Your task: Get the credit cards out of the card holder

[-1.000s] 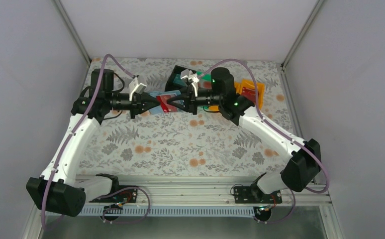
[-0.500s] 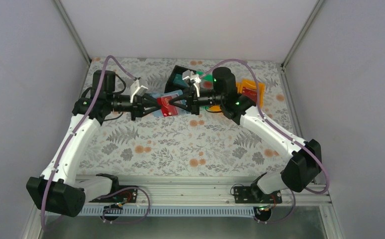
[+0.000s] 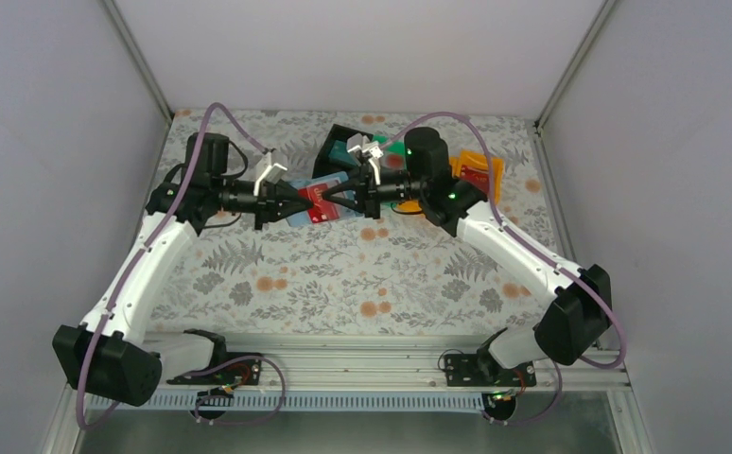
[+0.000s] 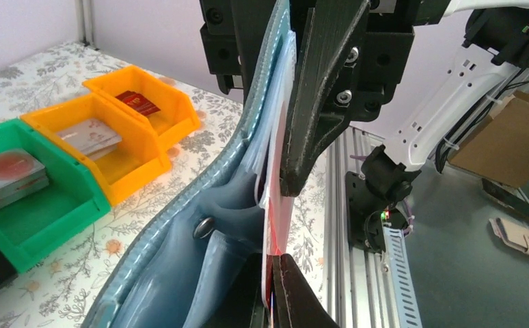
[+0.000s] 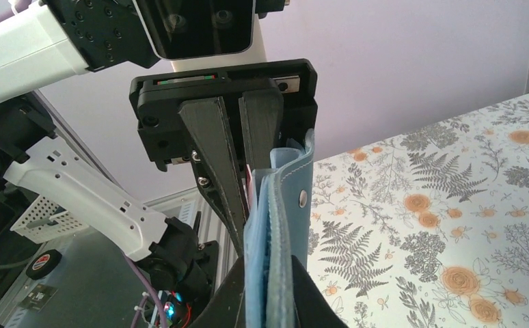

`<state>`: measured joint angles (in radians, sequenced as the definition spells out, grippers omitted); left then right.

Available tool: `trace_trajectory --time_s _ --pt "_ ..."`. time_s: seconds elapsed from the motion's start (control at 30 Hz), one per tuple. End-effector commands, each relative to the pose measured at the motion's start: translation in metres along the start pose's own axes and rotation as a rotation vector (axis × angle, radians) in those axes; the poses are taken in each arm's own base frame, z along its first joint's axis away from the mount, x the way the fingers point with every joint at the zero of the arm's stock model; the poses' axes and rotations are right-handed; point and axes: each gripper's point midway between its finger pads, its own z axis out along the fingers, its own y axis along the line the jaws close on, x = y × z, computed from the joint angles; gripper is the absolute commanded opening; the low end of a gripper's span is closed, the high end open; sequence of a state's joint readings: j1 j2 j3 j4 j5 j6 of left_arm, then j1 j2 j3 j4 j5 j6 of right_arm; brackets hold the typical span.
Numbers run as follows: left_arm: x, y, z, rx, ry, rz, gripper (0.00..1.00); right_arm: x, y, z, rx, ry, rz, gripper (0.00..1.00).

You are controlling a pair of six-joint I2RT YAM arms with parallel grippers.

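The right claw (image 3: 332, 197) clamped the soft wallet (image 5: 275, 225). At its nine o'clock, the left claw (image 3: 298, 200) pinched a stiff, probably slick card (image 3: 319, 202).

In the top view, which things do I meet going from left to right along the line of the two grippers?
left gripper → red card → right gripper → orange bin. The card holder spans both grippers, so it is left out.

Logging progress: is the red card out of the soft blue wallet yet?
Not yet: the thin red card overlaps the soft blue bifold wallet, its edge between pocket layers in the left wrist view.
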<state>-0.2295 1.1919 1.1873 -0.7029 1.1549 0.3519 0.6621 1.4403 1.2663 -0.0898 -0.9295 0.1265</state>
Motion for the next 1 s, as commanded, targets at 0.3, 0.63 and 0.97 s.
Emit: trace_trajectory --time_s 0.3,0.63,0.97 --pt "0.030 0.059 -0.056 -0.387 0.049 -0.078 0.02 0.033 -0.056 -0.062 0.233 -0.006 0.227 0.04" --pt "0.023 0.064 -0.085 -0.492 -0.022 -0.090 0.02 0.143 -0.072 -0.007 0.166 0.270 0.429 0.04" --pt "0.021 0.064 -0.085 -0.481 -0.029 -0.082 0.02 0.227 -0.058 0.071 -0.069 0.509 0.575 0.05"
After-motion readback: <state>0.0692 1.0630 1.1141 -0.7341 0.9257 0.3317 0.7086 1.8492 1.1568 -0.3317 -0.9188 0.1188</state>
